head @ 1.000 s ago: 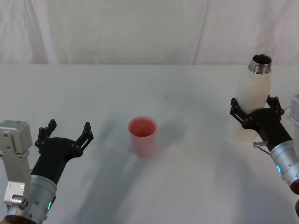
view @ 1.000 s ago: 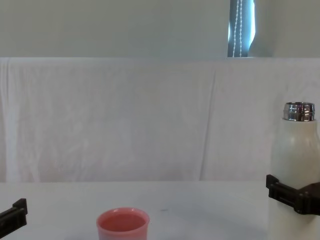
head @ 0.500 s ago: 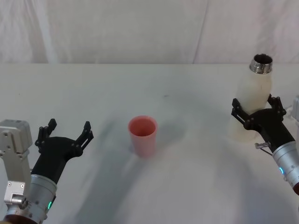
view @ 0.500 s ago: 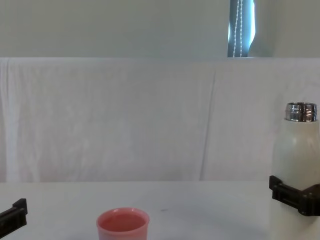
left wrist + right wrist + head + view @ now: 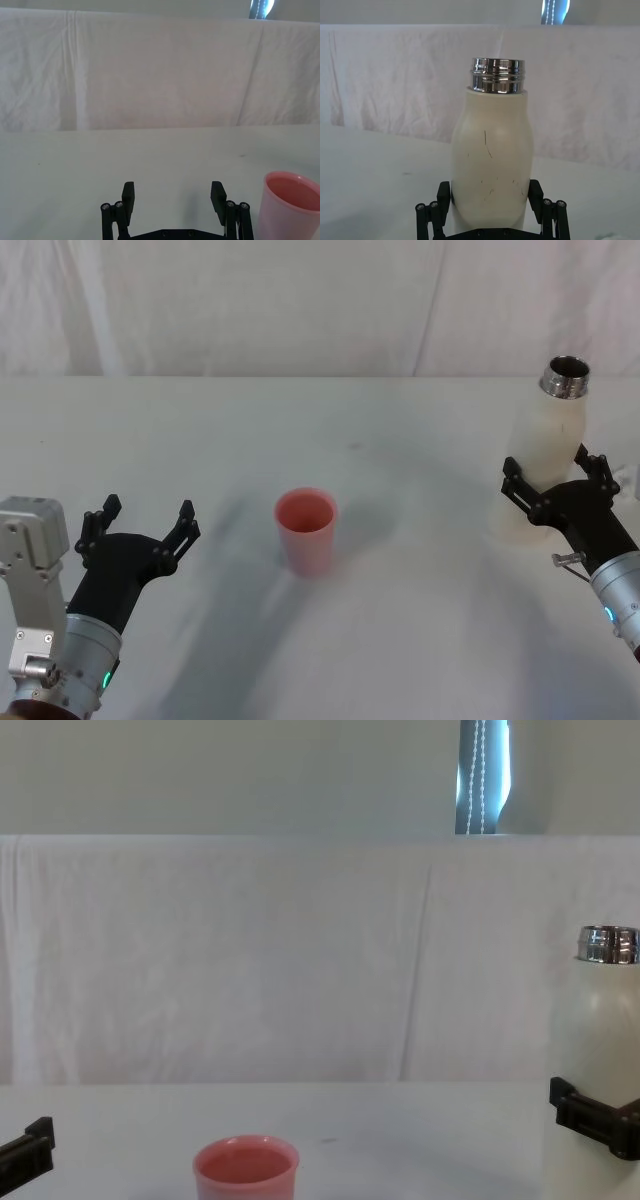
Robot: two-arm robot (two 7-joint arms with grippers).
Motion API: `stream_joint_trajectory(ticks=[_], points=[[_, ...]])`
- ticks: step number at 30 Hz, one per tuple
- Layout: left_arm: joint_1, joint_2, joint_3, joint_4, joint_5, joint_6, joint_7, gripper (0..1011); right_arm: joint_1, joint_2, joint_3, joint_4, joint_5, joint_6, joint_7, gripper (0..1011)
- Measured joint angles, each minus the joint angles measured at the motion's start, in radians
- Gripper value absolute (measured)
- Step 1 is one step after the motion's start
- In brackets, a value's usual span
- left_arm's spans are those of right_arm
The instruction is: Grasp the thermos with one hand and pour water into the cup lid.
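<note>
The right gripper (image 5: 553,480) was open around the lower body of the thermos (image 5: 541,460), which stood upright at the surface's (image 5: 400,620) right side, its base hidden behind the gripper. The cup lid (image 5: 306,531) sat mid-surface, well apart. The left gripper (image 5: 140,525) hovered spread wide and empty at the near left.

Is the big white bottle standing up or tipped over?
Standing up. The thermos is upright on the table, silver neck on top, between the right gripper's fingers.
</note>
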Motion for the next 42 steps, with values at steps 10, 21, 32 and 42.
stream_joint_trajectory(ticks=[10, 21, 32, 42], points=[[0.000, 0.000, 0.000, 0.000, 0.000, 0.000, 0.000, 1001, -0.032, 0.002, 0.004, -0.024, 0.002, 0.002, -0.004, 1001], [0.000, 0.000, 0.000, 0.000, 0.000, 0.000, 0.000, 1001, -0.072, 0.012, 0.008, -0.053, 0.000, -0.004, -0.005, 1001], [0.000, 0.000, 0.000, 0.000, 0.000, 0.000, 0.000, 1001, -0.119, 0.038, -0.001, -0.086, -0.015, -0.019, 0.015, 1001], [0.000, 0.000, 0.000, 0.000, 0.000, 0.000, 0.000, 1001, -0.156, 0.047, -0.018, -0.109, -0.032, -0.038, 0.021, 1001]])
